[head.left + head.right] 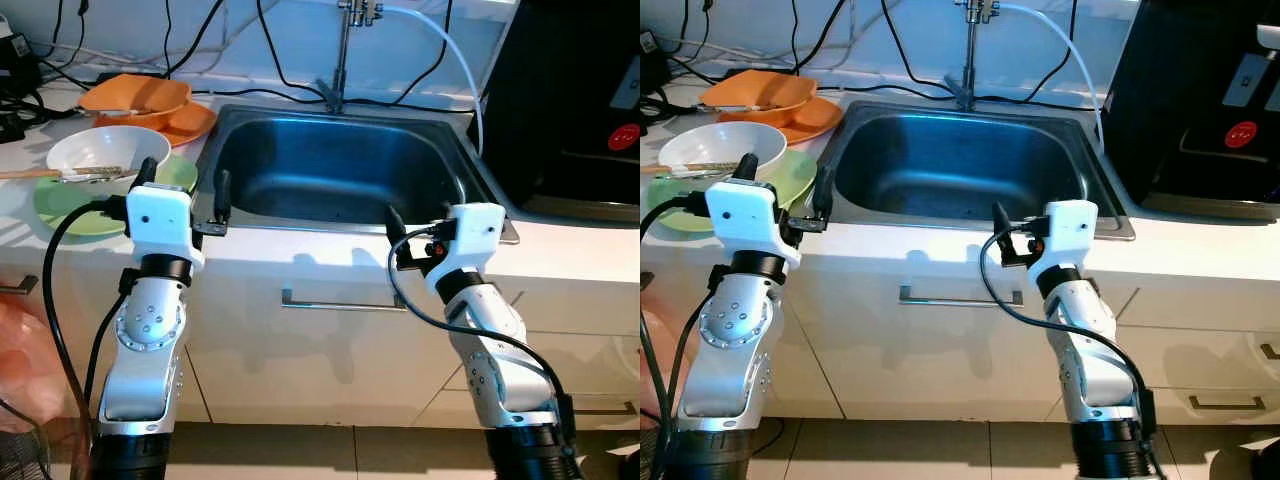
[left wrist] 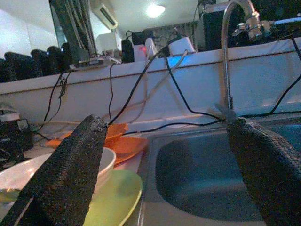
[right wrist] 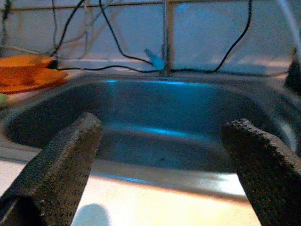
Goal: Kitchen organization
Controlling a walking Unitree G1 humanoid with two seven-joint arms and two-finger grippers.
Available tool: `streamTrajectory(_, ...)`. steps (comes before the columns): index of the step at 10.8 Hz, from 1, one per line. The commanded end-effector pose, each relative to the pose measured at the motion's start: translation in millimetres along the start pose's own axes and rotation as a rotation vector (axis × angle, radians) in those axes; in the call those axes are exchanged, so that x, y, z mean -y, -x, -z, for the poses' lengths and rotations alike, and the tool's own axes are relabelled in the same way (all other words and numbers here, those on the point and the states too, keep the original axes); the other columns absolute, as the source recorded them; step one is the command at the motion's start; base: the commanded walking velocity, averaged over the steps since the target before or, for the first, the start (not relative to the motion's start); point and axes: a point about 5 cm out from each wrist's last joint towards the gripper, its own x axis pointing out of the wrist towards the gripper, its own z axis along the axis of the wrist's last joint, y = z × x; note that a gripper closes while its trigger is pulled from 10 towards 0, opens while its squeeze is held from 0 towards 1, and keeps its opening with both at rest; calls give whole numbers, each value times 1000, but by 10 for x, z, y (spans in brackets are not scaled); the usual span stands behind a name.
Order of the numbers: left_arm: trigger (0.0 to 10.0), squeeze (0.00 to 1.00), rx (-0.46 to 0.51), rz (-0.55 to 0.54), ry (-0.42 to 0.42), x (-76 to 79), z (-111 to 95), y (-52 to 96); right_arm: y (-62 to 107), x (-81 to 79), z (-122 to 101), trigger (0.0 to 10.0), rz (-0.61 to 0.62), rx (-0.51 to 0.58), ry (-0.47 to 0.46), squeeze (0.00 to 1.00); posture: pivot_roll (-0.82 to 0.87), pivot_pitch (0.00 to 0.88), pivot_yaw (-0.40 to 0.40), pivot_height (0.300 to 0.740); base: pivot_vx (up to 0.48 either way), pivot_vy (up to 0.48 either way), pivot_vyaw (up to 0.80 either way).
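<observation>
The robot stands before a steel sink. The left gripper hovers at the sink's 9 o'clock rim, fingers spread wide and holding nothing. The right gripper is at the 5 o'clock front edge, also open. At 9 o'clock a white bowl sits on a green plate; orange dishes lie at 10 o'clock.

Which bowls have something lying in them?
The white bowl on the green plate, close to the left gripper. Utensils lie across it. The orange bowl farther back on the orange plate has a utensil lying in it too.
</observation>
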Motion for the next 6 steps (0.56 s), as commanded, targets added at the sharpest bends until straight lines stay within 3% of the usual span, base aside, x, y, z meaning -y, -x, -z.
streamTrajectory(1, 10000, 0, 13, -4, -2, -11, -29, 12, 23, 35, -20, 10000, 9, 0, -10, 0, 87, 0, -56, 740, 0, 0, 0)
streamTrajectory(2, 10000, 0, 0, -12, 20, -15, -20, 17, 19, 30, -32, 10000, 17, 6, 84, 0, 89, 0, -56, 740, 0, 0, 0)
streamTrajectory(3, 10000, 0, 9, -10, 20, -5, -46, 8, 31, -9, -49, 10000, -22, 22, 56, 0, 88, 0, -58, 740, 0, 0, 0)
streamTrajectory(6, 10000, 0, 53, 14, -6, 34, -118, -6, 29, 29, -96, 10000, 30, 37, 62, 0, 83, 0, -60, 740, 0, 317, 0)
